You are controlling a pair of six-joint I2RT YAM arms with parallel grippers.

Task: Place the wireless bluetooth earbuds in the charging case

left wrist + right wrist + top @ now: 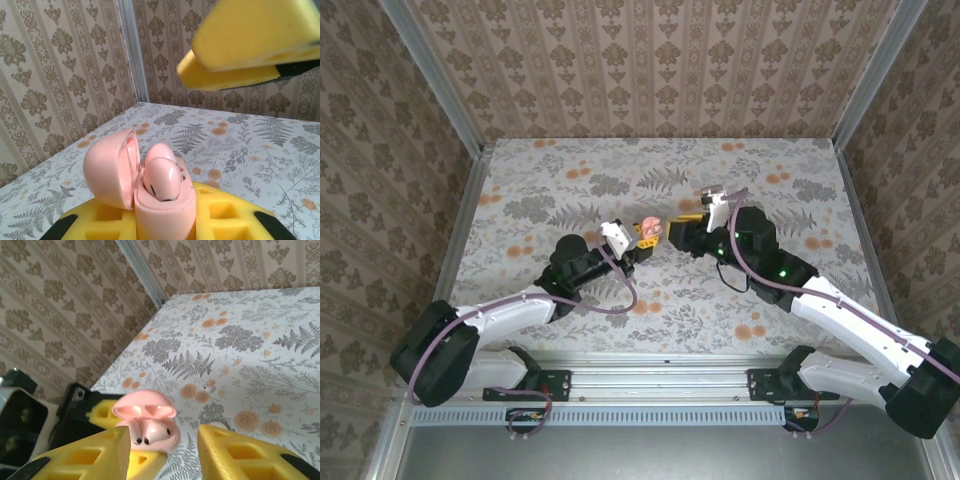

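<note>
The left claw (160, 220) was clamped on the lower body of the pink charging case (161, 207), with a yellow finger pressed against each side. In the left wrist view the frame edge cut off the bottom of the case and most of both fingers. The lid (107, 170) stood open, tipped out over one finger of that claw. Two pale pink earbuds (162, 182) sat in the case between the fingers, one directly behind the other. The nearer one hid most of the farther, and how deep either was seated could not be made out.

The right claw (164, 437) was partly open and held nothing, its two yellow fingers (250, 455) apart. The case lay just beyond its fingertips, in line with the gap between them. From there the earbuds showed as rounded pink shapes with small dark spots under the raised lid. Whether the fingertips touched the case could not be told. In the left wrist view these fingers hung above and beyond the case, blurred and cropped by the top and right edges.

From the top, the two claws met tip to tip over the middle of the floral counter (570, 185). The case was a small pink spot between them, and the earbuds were too small to tell there.
</note>
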